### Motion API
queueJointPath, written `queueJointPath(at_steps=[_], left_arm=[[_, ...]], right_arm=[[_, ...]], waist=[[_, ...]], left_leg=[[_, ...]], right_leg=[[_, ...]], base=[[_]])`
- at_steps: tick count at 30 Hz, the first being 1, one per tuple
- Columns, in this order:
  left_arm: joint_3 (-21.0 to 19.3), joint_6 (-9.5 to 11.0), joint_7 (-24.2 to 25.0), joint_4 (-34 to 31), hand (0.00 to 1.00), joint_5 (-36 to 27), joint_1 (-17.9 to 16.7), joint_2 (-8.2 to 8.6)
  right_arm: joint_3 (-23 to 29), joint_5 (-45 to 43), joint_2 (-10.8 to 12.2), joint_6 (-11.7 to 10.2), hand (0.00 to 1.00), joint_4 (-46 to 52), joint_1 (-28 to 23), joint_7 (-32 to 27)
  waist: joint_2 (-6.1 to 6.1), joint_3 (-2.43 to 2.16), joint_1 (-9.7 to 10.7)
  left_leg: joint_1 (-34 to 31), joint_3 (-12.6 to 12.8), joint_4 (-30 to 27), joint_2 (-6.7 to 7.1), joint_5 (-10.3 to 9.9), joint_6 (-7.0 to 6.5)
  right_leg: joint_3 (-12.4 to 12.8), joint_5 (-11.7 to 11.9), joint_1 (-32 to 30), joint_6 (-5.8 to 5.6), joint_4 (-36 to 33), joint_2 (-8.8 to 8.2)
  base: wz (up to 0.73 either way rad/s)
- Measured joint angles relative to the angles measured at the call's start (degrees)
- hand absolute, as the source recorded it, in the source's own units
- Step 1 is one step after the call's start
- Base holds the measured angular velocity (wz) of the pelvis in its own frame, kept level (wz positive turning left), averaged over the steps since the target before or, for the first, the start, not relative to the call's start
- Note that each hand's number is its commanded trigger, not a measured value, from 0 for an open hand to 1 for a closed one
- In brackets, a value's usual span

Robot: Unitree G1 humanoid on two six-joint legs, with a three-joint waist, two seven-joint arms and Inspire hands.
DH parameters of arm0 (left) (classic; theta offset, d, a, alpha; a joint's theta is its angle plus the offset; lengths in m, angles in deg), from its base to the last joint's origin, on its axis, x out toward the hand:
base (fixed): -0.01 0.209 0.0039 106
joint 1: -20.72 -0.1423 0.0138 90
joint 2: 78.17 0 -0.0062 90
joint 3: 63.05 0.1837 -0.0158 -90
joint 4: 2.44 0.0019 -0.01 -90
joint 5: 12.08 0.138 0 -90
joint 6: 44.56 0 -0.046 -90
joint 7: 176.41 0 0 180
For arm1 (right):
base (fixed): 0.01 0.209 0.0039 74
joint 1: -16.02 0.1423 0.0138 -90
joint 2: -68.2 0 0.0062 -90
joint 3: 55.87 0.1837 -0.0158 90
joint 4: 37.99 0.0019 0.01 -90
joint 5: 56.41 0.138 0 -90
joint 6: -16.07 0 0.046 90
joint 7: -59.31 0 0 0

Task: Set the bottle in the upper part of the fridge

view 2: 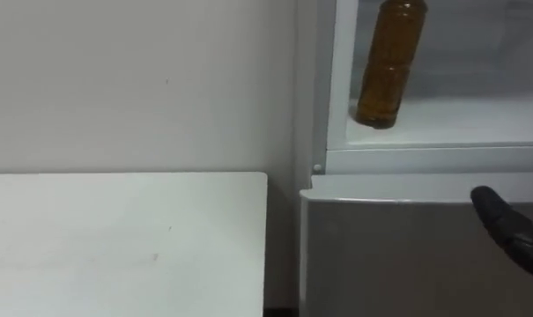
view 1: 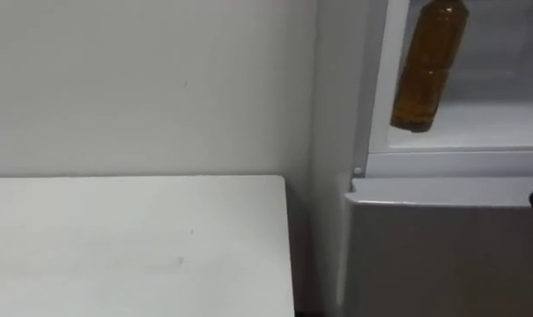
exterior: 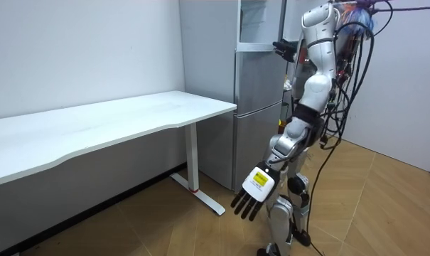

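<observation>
Your robot showed white-grey shells upper right, black cables behind, and a black-fingered left hand (exterior: 254, 192) with a yellow-white tag.

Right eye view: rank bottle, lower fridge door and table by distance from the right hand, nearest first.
1. Lower fridge door, just behind the right hand.
2. Bottle, above-left, in the upper fridge.
3. Table, far left.
</observation>
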State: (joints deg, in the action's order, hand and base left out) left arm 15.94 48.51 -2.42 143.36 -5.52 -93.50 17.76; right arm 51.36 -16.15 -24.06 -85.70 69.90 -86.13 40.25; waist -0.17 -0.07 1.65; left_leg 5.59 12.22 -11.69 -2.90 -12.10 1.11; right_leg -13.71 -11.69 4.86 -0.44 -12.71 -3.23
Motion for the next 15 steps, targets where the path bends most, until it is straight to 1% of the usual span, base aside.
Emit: queueJointPath(at_steps=[1, 2, 4, 6, 7, 9, 11, 13, 14, 15], left_arm=[[0.0, 0.0, 0.0, 0.2, 0.0, 0.3, 0.0, 0.08], [0.0, 0.0, 0.0, 0.2, 0.0, 0.3, 0.0, 0.09], [0.3, 0.0, 0.0, 0.3, 0.0, 0.3, 0.0, 0.2], [0.7, 0.0, 0.0, 0.3, 0.0, 0.3, 0.1, 0.33], [1.1, 0.0, 0.0, 0.3, 0.0, 0.4, 0.3, 0.37], [1.8, 0.0, -0.1, 0.2, 0.0, 0.4, 0.9, 0.38], [2.3, 0.0, -0.1, 0.1, 0.0, 0.5, 1.3, 0.44], [2.3, 0.0, -0.1, -0.4, 0.0, 0.5, 1.3, 0.45], [2.4, 0.0, -0.2, -0.6, 0.0, 0.4, 1.3, 0.43], [3.1, 0.0, -0.8, -0.6, 0.0, 0.3, 1.2, 0.33]], right_arm=[[0.3, -1.8, 0.7, -0.1, 0.0, 0.0, -1.1, -0.8], [0.5, -2.7, 1.1, -0.2, 0.0, 0.0, -1.7, -1.3], [0.6, -5.4, 2.6, -1.0, 0.0, -1.2, -3.0, -3.2], [0.6, -7.0, 3.7, -1.0, 0.0, -2.5, -3.5, -5.2], [0.6, -7.3, 4.2, -1.5, 0.0, -3.2, -4.3, -6.5], [0.5, -7.6, 4.9, -2.2, 0.0, -4.6, -5.6, -8.7], [0.3, -8.5, 5.3, -2.2, 0.0, -7.1, -6.1, -10.7], [0.2, -9.0, 5.9, -2.5, 0.0, -9.1, -7.1, -13.0], [0.1, -9.0, 6.0, -2.7, 0.0, -10.2, -7.3, -13.3], [-0.4, -9.3, 6.2, -3.0, 0.0, -13.4, -7.2, -14.2]], waist=[[-0.03, -0.02, 0.7], [-0.06, -0.04, 0.9], [0.05, 0.02, 1.0], [0.09, 0.01, 1.1], [0.23, 0.04, 1.3], [0.28, 0.02, 1.4], [0.52, -0.02, 1.2], [1.04, -0.07, 1.2], [1.11, -0.08, 1.2], [1.12, -0.1, 1.4]], left_leg=[[0.0, 0.0, 0.0, 0.0, 0.0, -0.01], [0.1, 0.0, 0.0, 0.01, 0.0, -0.02], [0.1, 0.9, 0.0, -0.22, -0.2, 0.01], [0.0, 1.3, 0.0, -0.34, -0.3, 0.06], [-0.1, 1.4, 0.0, -0.35, -0.3, 0.06], [-0.1, 1.4, 0.0, -0.32, -0.3, 0.06], [-0.1, 1.7, 0.1, -0.34, -0.3, 0.09], [0.0, 1.8, 0.5, -0.29, -0.3, 0.11], [0.0, 1.9, 0.5, -0.29, -0.3, 0.11], [0.1, 1.9, 0.5, -0.28, -0.3, 0.12]], right_leg=[[0.2, 0.0, 0.0, -0.03, 0.0, 0.0], [0.3, 0.0, 0.0, -0.04, 0.1, 0.03], [1.0, 0.0, -0.2, -0.03, 0.2, 0.31], [1.3, 0.0, -0.7, 0.06, 0.1, 0.4], [1.3, 0.1, -0.9, 0.09, 0.1, 0.42], [1.7, 0.1, -0.9, 0.09, 0.1, 0.45], [2.1, 0.1, -1.0, 0.09, 0.0, 0.52], [2.3, 0.0, -1.1, 0.01, 0.0, 0.55], [2.3, 0.0, -1.1, 0.0, 0.0, 0.56], [2.3, 0.0, -1.0, -0.01, 0.1, 0.57]], base=[[0.0], [-0.04], [-0.15], [-0.15], [-0.07], [-0.02], [-0.07], [-0.04], [0.0], [0.0]])
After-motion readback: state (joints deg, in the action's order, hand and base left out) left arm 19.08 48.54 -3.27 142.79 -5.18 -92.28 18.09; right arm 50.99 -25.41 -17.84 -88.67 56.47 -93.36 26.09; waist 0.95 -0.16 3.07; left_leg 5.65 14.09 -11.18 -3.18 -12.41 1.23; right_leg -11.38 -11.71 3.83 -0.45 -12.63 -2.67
